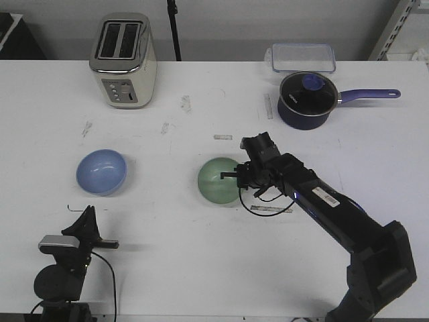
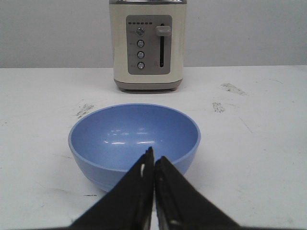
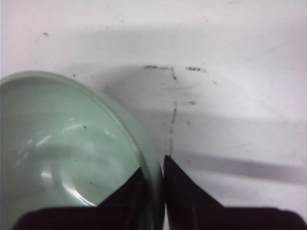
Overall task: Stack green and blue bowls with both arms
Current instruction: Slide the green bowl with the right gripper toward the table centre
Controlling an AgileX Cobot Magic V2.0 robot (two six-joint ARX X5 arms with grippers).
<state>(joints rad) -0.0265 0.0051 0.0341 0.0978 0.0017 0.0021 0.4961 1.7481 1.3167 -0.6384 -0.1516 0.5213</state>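
Observation:
The green bowl (image 1: 216,181) sits on the white table near the middle. My right gripper (image 1: 236,176) is shut on its right rim, one finger inside and one outside; the right wrist view shows the bowl (image 3: 62,148) and the gripper (image 3: 153,165) pinching its wall. The blue bowl (image 1: 101,172) sits upright on the table at the left. My left gripper (image 1: 88,211) is shut and empty, low at the front left, a short way in front of the blue bowl (image 2: 134,139); its closed tips (image 2: 153,155) point at the bowl.
A cream toaster (image 1: 123,60) stands at the back left, also in the left wrist view (image 2: 147,45). A dark blue saucepan (image 1: 308,99) with a glass lid stands at the back right, a clear plastic box (image 1: 303,57) behind it.

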